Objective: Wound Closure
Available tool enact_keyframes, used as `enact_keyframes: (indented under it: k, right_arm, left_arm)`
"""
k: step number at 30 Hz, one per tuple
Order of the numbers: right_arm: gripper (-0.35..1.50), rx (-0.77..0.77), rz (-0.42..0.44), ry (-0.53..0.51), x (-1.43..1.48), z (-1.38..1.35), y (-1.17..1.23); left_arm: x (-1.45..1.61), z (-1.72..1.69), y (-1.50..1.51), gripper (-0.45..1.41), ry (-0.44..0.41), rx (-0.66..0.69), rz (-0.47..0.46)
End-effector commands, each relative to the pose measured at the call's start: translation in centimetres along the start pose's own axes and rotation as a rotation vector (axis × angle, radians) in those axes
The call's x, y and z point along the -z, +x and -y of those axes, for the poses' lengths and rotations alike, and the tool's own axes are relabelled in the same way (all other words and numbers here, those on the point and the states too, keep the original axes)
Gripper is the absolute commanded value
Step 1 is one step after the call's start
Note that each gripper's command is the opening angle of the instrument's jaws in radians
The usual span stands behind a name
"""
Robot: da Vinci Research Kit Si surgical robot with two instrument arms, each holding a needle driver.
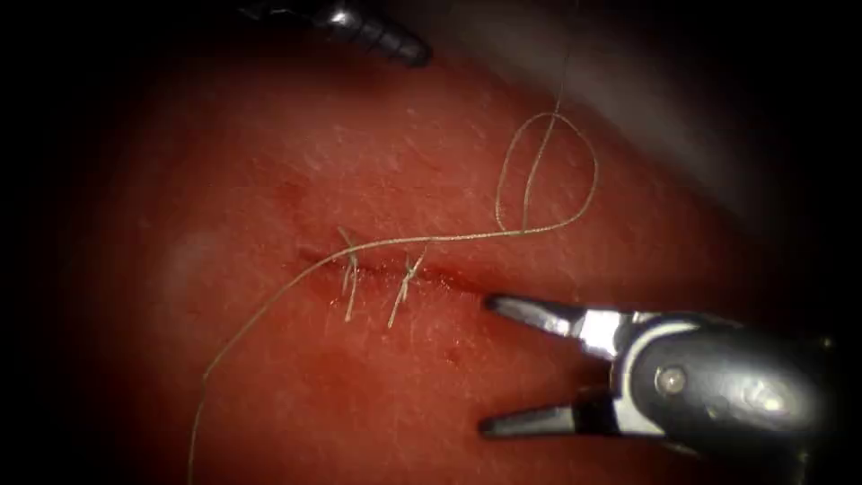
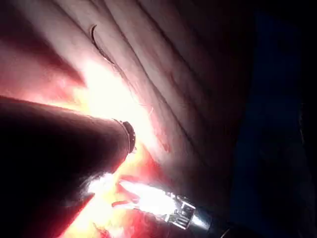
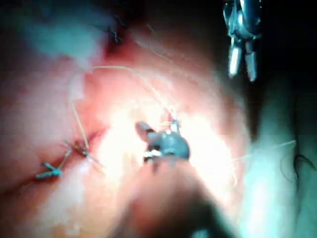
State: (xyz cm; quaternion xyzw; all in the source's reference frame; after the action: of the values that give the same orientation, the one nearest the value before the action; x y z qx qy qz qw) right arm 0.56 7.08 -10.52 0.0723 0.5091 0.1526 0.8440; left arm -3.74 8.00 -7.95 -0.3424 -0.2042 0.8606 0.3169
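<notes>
Nearest the endoscope, the right tool [image 1: 489, 364] reaches in from the right with its jaws spread wide and holding nothing, its upper tip resting at or just above the right end of the cut [image 1: 386, 269] in the tissue [image 1: 269, 377]; contact cannot be judged. Beyond it, the cut runs as a long, roughly level line from left to right, crossed by two stitches [image 1: 377, 274] whose short tails hang toward the viewer. From the stitches the thread [image 1: 467, 236] lies slack over the tissue: one strand sweeps to the right and curls into a loose loop [image 1: 548, 171] on the cut's far right side before climbing out of view, and another trails away down to the left. Farthest back, the left tool [image 1: 417, 56] waits in shadow at the tissue's far edge; in the right wrist view its jaws [image 3: 241, 62] seem slightly parted and empty. A thin curved sliver on the tissue in the left wrist view may be the needle [image 2: 99, 44], lying free of both tools, though this is uncertain.

Judged from this layout, the open loop could snag on a passing jaw and tangle or knot, and the spread right tip, so close to the wound's end, could scrape the tissue.
</notes>
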Motion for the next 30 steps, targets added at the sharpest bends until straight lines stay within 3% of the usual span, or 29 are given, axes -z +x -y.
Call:
enact_keyframes:
  k: [1,6,10,16,18,19,22,24,26,30]
  right_arm:
    - [1.21,0.001,0.004,0.003,-0.1,0.01,-0.02]
    - [1.23,0.004,0.01,0.001,-0.12,0.04,-0.04]
    - [1.23,0.004,0.011,0.001,-0.13,0.05,-0.03]
    - [1.25,0.004,0.011,0.0,-0.15,0.05,-0.02]
    - [1.25,0.004,0.011,0.0,-0.15,0.05,-0.02]
    - [1.25,0.004,0.011,0.001,-0.15,0.06,-0.02]
    - [1.25,0.004,0.011,0.001,-0.15,0.06,-0.02]
    - [1.25,0.004,0.01,0.001,-0.14,0.06,-0.01]
    - [1.25,0.004,0.01,0.004,-0.13,0.07,0.0]
    - [1.25,0.004,0.01,0.004,-0.13,0.08,0.0]
  left_arm:
    - [-0.16,0.01,0.03,0.72,-0.001,0.003,-0.009]
    - [-0.68,0.09,0.17,0.72,0.02,0.021,-0.02]
    - [-1.12,0.26,0.11,0.72,0.052,0.053,-0.03]
    - [-1.43,0.35,0.02,0.62,0.034,0.091,-0.064]
    - [-1.43,0.37,0.03,0.24,0.001,0.085,-0.098]
    - [-1.41,0.36,0.02,-0.29,-0.04,0.073,-0.125]
    - [-1.35,0.27,-0.03,-0.35,-0.12,0.142,-0.194]
    - [-1.43,0.17,-0.18,-0.35,-0.165,0.191,-0.194]
    - [-1.67,0.12,-0.68,-0.35,-0.192,0.193,-0.134]
    - [-1.74,0.24,-1.23,-0.35,-0.214,0.183,-0.067]
